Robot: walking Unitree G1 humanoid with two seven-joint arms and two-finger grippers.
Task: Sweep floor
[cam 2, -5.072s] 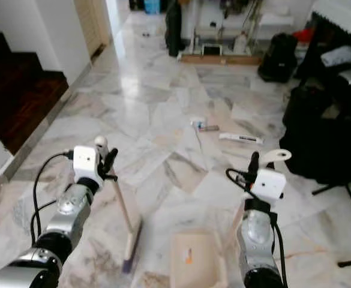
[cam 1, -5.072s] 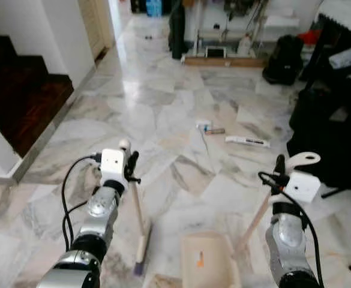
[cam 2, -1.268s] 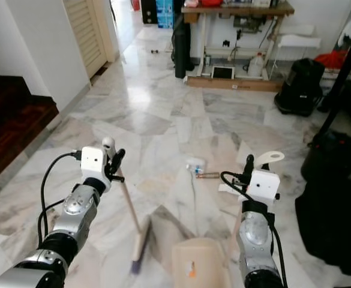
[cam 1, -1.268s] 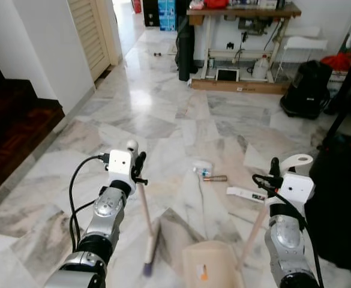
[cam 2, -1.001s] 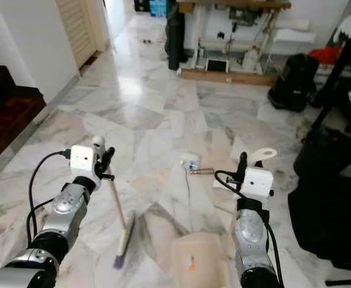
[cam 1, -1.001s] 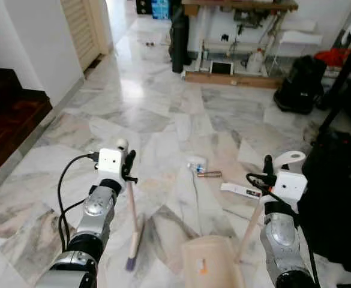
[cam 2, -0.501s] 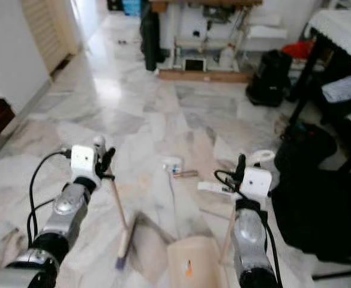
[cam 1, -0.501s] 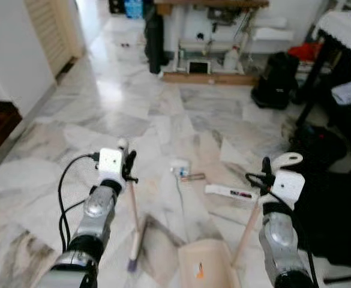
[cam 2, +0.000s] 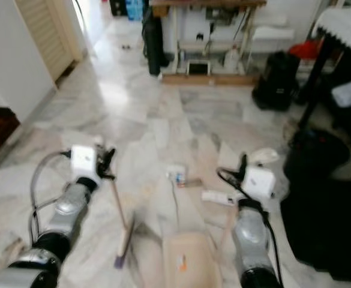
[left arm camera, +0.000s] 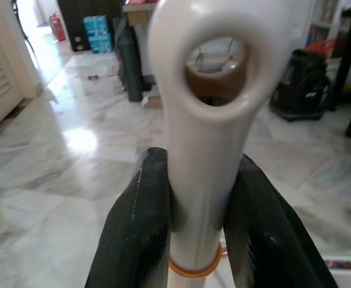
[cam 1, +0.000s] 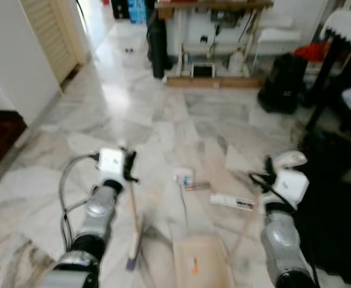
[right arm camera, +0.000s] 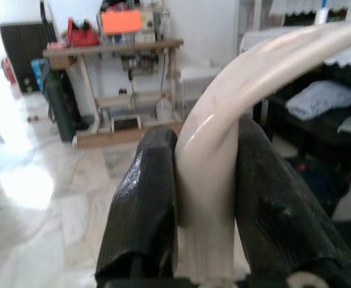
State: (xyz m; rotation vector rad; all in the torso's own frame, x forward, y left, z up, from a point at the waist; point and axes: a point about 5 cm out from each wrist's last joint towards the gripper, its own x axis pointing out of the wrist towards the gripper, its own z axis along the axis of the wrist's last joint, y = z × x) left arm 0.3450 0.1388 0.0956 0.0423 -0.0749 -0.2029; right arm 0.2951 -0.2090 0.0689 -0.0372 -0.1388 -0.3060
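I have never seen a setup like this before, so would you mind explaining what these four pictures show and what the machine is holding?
This is a humanoid robot seen through its own cameras. The two wide pictures come from a stereo camera on its head, looking down at a marble floor. The two close pictures come from cameras on its wrists, looking along each gripper's black fingers.

The left gripper is shut on the white top end of a broom, whose head rests on the floor. The right gripper is shut on the curved handle of a beige dustpan, which sits on the floor between the arms.

Ahead of the pan lies litter: a small white box, a short dark stick-like item and a long flat white package. Further back stand a wooden table and black bags. The wide pictures are slightly blurred.
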